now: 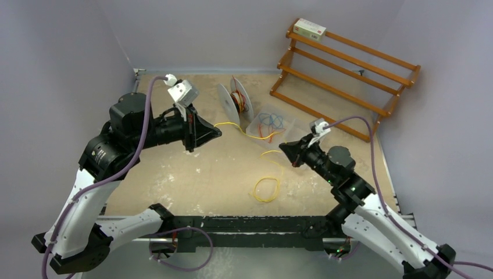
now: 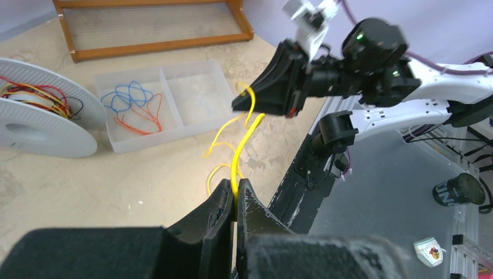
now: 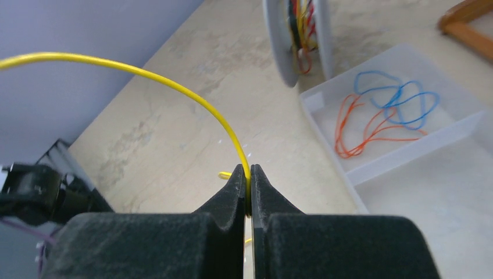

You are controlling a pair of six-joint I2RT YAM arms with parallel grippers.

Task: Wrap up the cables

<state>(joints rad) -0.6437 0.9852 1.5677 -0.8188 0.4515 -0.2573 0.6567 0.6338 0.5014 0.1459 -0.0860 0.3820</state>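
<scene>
Both grippers are pinched tight on one yellow cable [image 2: 243,145]. The left gripper [image 2: 235,196] clamps it between closed fingertips, and the right gripper [image 3: 250,177] bites another stretch. The wire arcs between them above the middle of the table [image 1: 192,174]. Holding two points probably lets the arms bend the slack into a loop. A yellow coil [image 1: 266,189] lies toward the table's near edge. Toward the far edge stand a white spool [image 1: 224,102] and a clear tray [image 3: 407,154] holding blue wire loops [image 3: 398,99] and red wire loops [image 3: 356,133]. Whether the held cable feeds from the spool is hard to tell.
</scene>
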